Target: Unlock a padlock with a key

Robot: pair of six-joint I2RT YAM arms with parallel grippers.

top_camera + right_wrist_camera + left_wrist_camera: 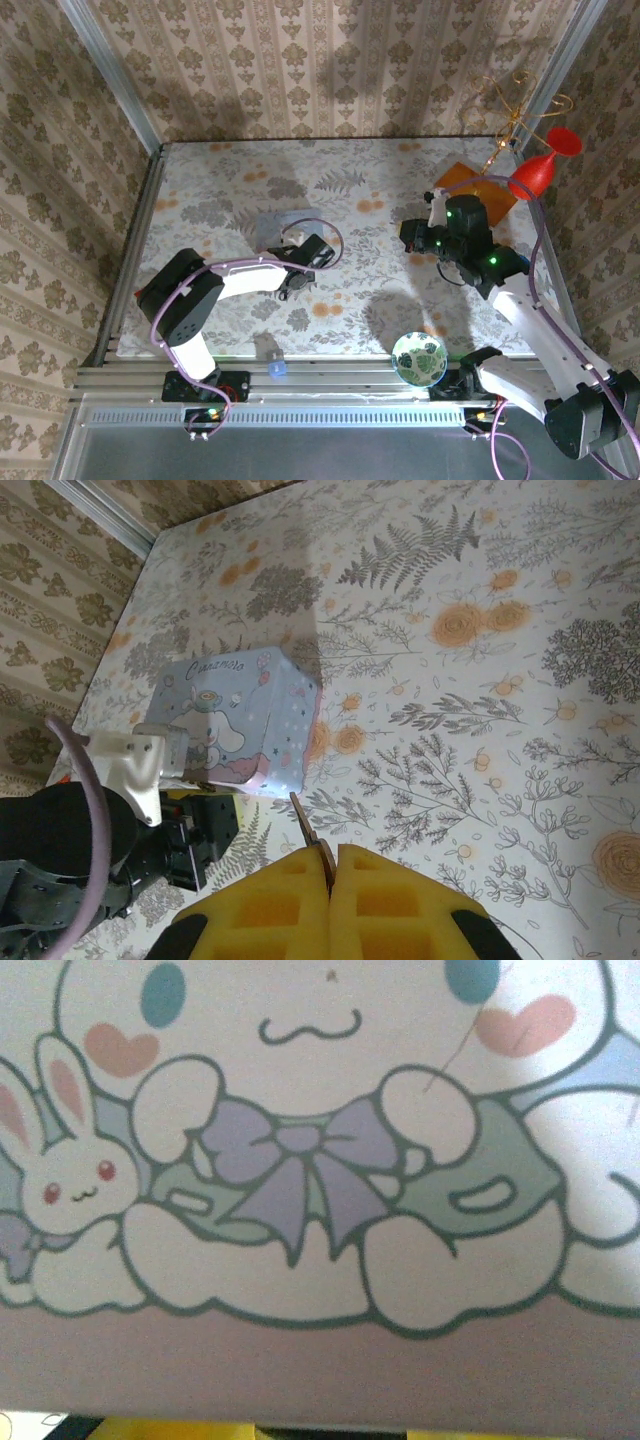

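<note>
The table [200, 200] is covered w/ floral cloth, walled on three sides. The L arm [240, 278] is stretched low from its base toward centre. The L gripper [303, 262] is set just beside the near side of the tin box [235, 725]; its fingers are parted a little. The R arm [530, 310] is raised and bent, wrist turned toward centre. The R gripper [331, 865] is seen w/ its yellow pads [400, 900] pressed together, and the key [306, 825] is pinched between them, its tip sticking out beyond. The box is stood mid-table, well apart from all edges. Bare cloth is left between box and R gripper, and across the far half. A green bowl [420, 358] is placed at the near edge.
</note>
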